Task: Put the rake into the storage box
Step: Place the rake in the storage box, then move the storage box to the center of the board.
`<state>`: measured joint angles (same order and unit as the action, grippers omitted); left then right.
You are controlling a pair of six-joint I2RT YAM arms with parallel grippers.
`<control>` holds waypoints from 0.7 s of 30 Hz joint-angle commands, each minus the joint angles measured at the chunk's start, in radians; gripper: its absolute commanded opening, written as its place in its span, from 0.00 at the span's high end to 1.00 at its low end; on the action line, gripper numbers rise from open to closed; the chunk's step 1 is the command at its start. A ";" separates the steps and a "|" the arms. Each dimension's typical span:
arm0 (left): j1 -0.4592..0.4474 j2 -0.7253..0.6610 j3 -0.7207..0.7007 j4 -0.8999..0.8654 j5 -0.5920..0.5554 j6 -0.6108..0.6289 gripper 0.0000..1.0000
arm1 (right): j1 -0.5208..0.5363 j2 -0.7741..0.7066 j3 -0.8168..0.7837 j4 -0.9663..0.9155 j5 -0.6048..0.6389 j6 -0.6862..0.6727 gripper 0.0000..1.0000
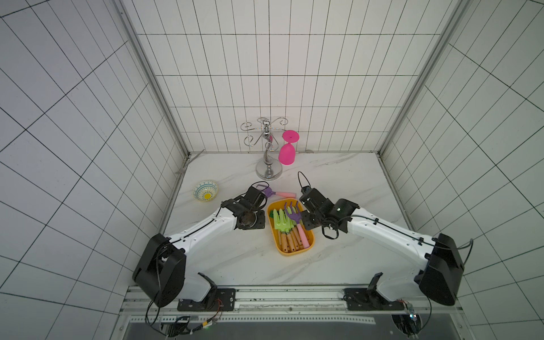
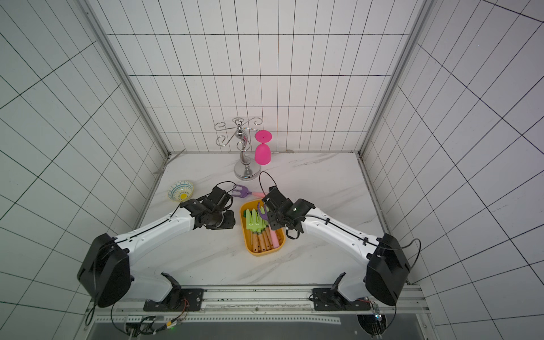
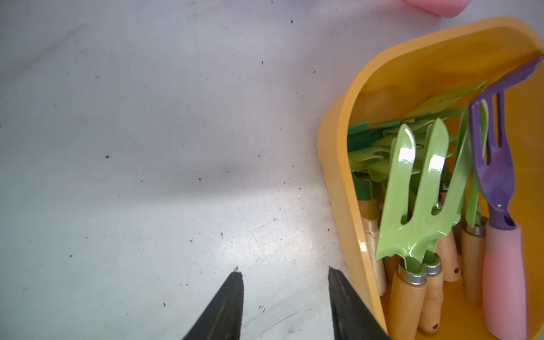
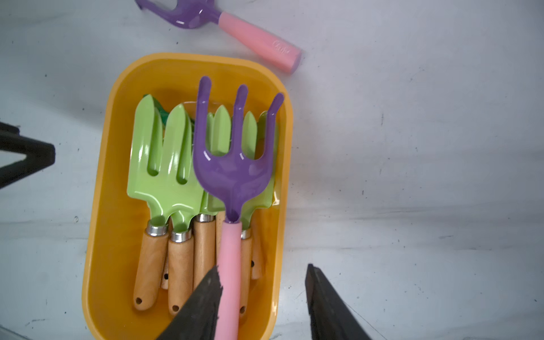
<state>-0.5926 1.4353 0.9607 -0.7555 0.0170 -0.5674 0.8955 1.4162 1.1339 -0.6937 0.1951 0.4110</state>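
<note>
Middle of the right wrist frame: purple rake (image 4: 232, 164), pink handle, lying in the storage box (image 4: 117, 206) on top of the green rakes (image 4: 164, 153)
right claw (image 4: 263, 269): spread apart at lower centre, one finger beside the handle, pinching nothing
left claw (image 3: 285, 272): also spread, over bare table (image 3: 147, 147)
progress: this one's in, I'd say; second purple rake (image 4: 253, 38) lies top of frame, just outside the box
around: bowl (image 1: 205, 190) left, cup stand (image 1: 266, 147) upper centre, both well clear
in the way: box looks crowded
</note>
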 commanded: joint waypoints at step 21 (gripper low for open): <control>-0.111 0.304 0.142 0.191 0.164 -0.023 0.56 | -0.307 0.235 0.035 -0.034 -0.249 -0.008 0.51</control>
<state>-0.6884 1.7191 1.0786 -0.6361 0.1299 -0.5621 0.6006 1.6104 1.1633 -0.7021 0.0135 0.3958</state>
